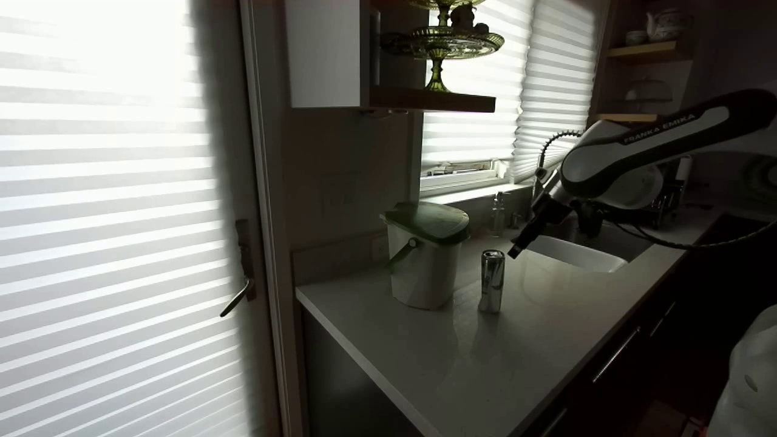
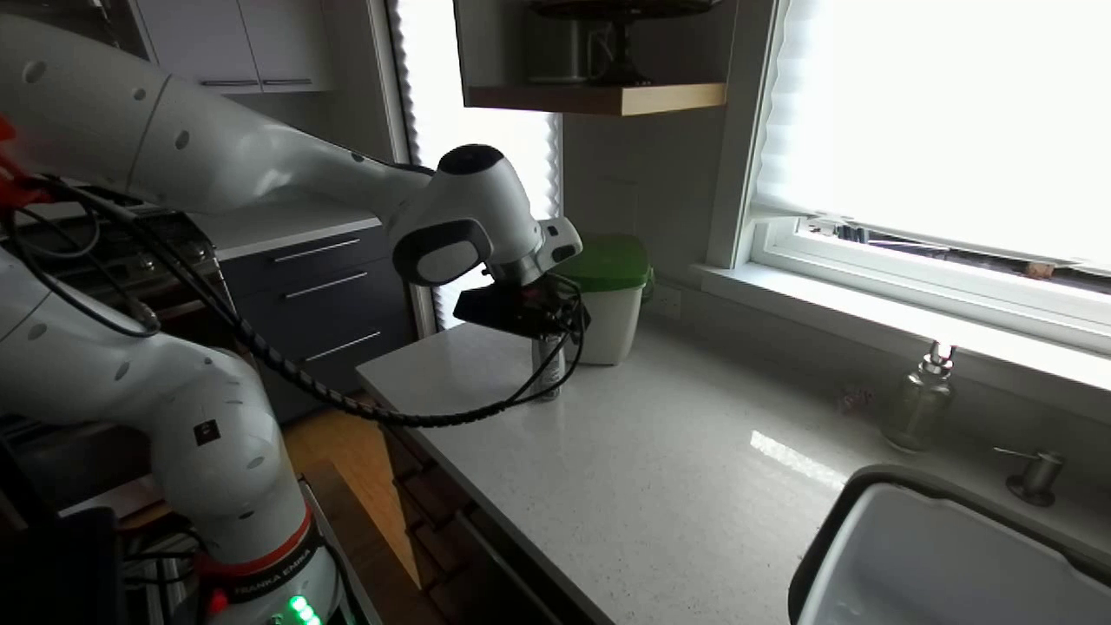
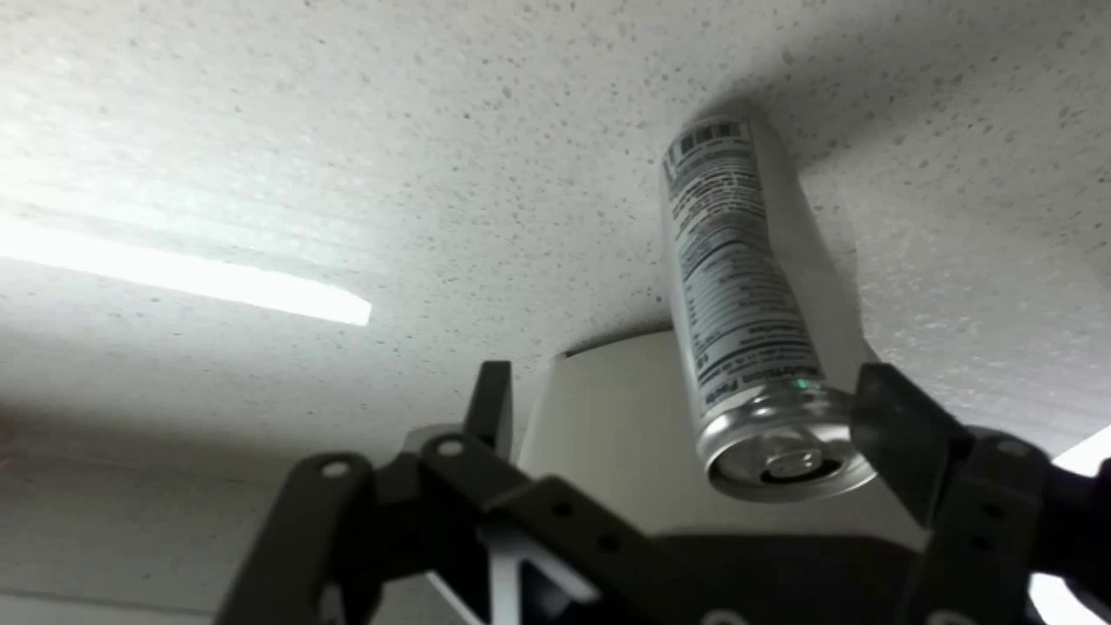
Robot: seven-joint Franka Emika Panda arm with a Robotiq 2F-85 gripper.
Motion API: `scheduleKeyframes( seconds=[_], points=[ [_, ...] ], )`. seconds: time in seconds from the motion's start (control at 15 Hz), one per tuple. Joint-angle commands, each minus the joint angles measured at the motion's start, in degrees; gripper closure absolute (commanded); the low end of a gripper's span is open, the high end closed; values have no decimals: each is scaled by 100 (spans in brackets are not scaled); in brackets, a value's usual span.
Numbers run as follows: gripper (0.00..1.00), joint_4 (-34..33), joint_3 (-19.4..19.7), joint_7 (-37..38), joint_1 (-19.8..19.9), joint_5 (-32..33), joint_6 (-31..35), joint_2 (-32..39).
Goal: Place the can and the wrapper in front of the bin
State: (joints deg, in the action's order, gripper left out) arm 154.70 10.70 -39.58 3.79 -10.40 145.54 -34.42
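The silvery can (image 1: 492,282) stands upright on the counter beside the pale bin (image 1: 423,270) with its green lid. In an exterior view the can (image 2: 548,375) is partly hidden behind my gripper (image 2: 525,325). Seen from the wrist, my gripper (image 3: 686,375) is open, its fingers spread wide around the can's top (image 3: 785,460). The right finger (image 3: 907,434) overlaps the can's rim; whether they touch I cannot tell. Behind the can shows the bin's pale wall (image 3: 621,417). A small reddish-marked scrap, seemingly the wrapper (image 2: 856,399), lies by the back wall.
A glass soap bottle (image 2: 918,404) stands near the wrapper, with a metal dispenser (image 2: 1035,477) farther along. The sink (image 1: 576,254) opens in the counter behind the gripper. Above the bin juts a wooden shelf (image 1: 432,101) bearing a green glass stand (image 1: 438,45).
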Motion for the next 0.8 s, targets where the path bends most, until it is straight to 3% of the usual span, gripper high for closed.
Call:
scheduleKeyframes(
  seconds=[0.0,0.27,0.73],
  points=[
    [0,-290,-140,877,322,792,-855,-312],
    [0,-1032,1,1449,341,1184,-1549,-184],
    [0,-2518,704,1350,245,972,-648,1401]
  ],
)
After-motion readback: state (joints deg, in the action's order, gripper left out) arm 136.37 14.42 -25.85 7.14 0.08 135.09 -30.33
